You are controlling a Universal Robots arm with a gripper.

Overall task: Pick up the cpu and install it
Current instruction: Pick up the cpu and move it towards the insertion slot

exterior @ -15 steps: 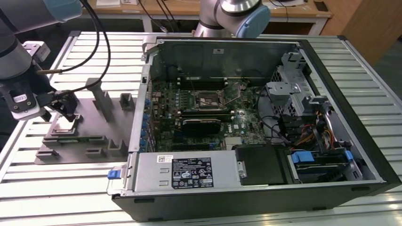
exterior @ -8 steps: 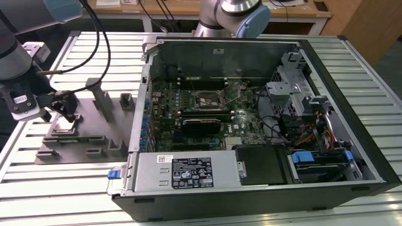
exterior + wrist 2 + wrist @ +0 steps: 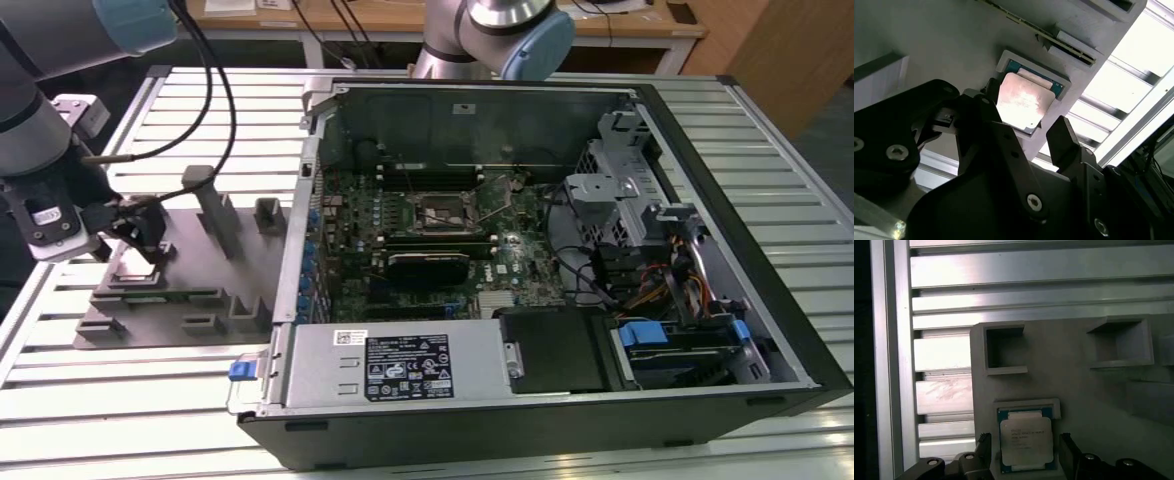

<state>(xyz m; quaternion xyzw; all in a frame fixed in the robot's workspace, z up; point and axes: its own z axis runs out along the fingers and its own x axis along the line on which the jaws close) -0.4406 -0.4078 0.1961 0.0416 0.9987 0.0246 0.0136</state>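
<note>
The cpu [image 3: 1025, 442] sits in a low-walled pocket [image 3: 1026, 403]; the gripper [image 3: 1024, 439] straddles it, side gaps apparently clear

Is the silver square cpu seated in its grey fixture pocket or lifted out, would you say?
Seated: the silver-topped square cpu lies inside the raised pocket of the grey plastic fixture, the gripper jaws open either side.

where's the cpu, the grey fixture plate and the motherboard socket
cpu [image 3: 1025, 439], first wrist view, middle of its silver top
grey fixture plate [image 3: 1074, 385], first wrist view, bare flat face
motherboard socket [image 3: 445, 213], exterior view, centre of the square frame
</note>
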